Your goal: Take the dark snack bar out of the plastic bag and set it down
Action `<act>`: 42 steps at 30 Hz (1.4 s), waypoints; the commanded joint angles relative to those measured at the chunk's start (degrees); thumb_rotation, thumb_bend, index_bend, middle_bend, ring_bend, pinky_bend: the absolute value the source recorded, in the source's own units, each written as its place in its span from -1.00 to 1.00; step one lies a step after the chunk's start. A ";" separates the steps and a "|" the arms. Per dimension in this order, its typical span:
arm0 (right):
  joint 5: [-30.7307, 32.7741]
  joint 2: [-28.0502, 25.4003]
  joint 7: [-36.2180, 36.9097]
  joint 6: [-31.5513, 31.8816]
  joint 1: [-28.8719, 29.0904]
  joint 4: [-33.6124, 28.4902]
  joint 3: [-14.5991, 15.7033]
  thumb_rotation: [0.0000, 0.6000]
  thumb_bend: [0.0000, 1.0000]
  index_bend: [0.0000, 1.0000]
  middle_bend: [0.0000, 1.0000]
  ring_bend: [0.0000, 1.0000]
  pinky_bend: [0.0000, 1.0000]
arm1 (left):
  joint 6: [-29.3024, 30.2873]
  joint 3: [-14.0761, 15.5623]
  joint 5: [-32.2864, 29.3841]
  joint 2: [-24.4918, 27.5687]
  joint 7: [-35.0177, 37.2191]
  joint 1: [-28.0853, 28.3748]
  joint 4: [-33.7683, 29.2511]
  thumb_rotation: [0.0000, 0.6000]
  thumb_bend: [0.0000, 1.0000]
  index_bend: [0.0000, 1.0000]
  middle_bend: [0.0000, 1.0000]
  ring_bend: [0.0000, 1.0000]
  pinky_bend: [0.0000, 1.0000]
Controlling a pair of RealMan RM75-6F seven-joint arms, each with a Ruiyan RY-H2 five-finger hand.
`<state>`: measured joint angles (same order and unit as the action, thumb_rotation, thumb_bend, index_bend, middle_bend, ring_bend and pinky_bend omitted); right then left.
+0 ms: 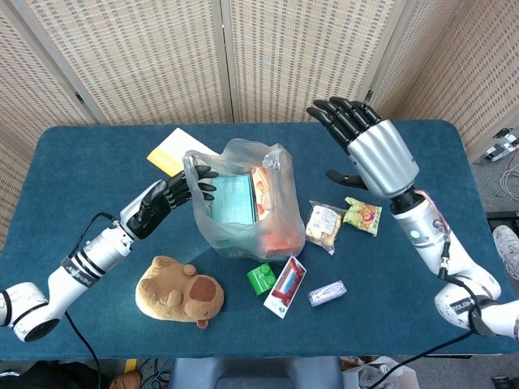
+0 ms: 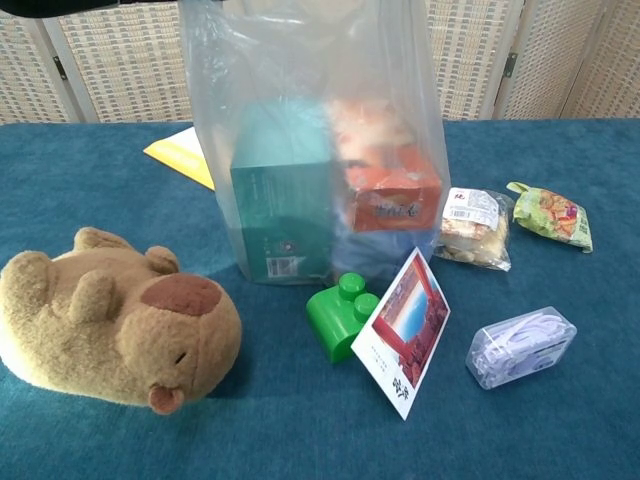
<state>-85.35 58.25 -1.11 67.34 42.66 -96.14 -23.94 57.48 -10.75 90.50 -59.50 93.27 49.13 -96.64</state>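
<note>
A clear plastic bag [image 1: 243, 203] stands mid-table with its mouth up, seen close in the chest view [image 2: 310, 130]. Inside are a teal box [image 2: 280, 210] and an orange box [image 2: 385, 195]. Under the orange box lies a dark blue shape [image 2: 375, 252], possibly the dark snack bar; the head view hides it. My left hand [image 1: 174, 193] reaches to the bag's left rim, and its spread fingers [image 1: 203, 180] touch the plastic. My right hand [image 1: 365, 146] hovers open, to the right of the bag's mouth and above the table, holding nothing.
A capybara plush [image 1: 178, 292] lies front left. A green block [image 1: 260, 278], a red-and-white packet [image 1: 285, 285] and a clear case [image 1: 327, 293] sit before the bag. Two snack packs [image 1: 326, 224] [image 1: 362, 215] lie to its right, and a yellow envelope [image 1: 169, 150] lies behind it.
</note>
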 commanded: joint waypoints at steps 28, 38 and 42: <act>-9.13 21.87 8.59 5.85 17.40 26.82 0.42 1.00 -0.84 -0.79 -0.73 -0.77 -0.52 | -2.68 0.24 -0.29 0.18 5.75 2.41 -2.07 -0.76 -0.56 -0.74 -0.71 -0.63 -0.62; -8.91 28.88 14.40 10.11 21.96 36.06 -0.06 1.00 -0.92 -0.79 -0.71 -0.77 -0.52 | -2.36 0.38 0.12 1.12 8.02 2.40 -2.19 -0.75 -0.56 -0.74 -0.71 -0.62 -0.62; -7.70 28.97 14.61 11.74 22.04 33.95 -0.81 1.00 -0.99 -0.79 -0.71 -0.77 -0.57 | -2.09 0.26 0.05 1.59 8.98 2.35 -2.22 -0.75 -0.56 -0.74 -0.71 -0.62 -0.62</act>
<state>-93.61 87.25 13.66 78.39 64.65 -61.11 -24.34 55.33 -10.46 90.55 -57.99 102.17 51.50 -98.83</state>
